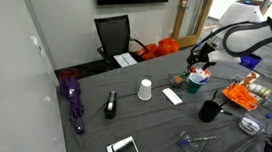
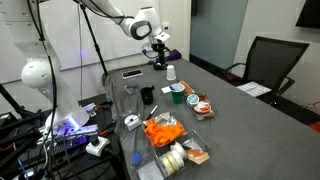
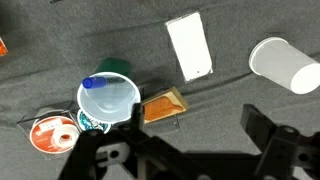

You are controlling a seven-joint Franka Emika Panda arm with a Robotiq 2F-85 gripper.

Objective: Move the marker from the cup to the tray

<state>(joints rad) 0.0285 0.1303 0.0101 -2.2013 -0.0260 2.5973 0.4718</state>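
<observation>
The gripper (image 3: 185, 152) is seen along the lower edge of the wrist view, with the jaws spread wide and nothing held between them. In an exterior view the gripper (image 1: 200, 60) is held above the table (image 1: 161, 124), over the teal cup (image 1: 196, 82) and clear of it.

In the wrist view the cup (image 3: 110, 100) is seen from above, at about 10 o'clock from the jaws. The marker (image 3: 90, 84) is still in the cup, and its blue end rests against the rim at about 10 o'clock. A red and white round item (image 3: 52, 133) lies just beside the cup at 8 o'clock, and a brown packet (image 3: 163, 105) lies just beside it at 3 o'clock. A white card (image 3: 188, 45) is found at 1 o'clock from the cup, and a white paper cup (image 3: 285, 62) well apart at 3 o'clock.

The orange tray (image 2: 160, 128) is placed on the table well apart from the cup (image 2: 178, 92), with a black cup (image 2: 147, 95) near both. Orange pieces lie in the tray.
</observation>
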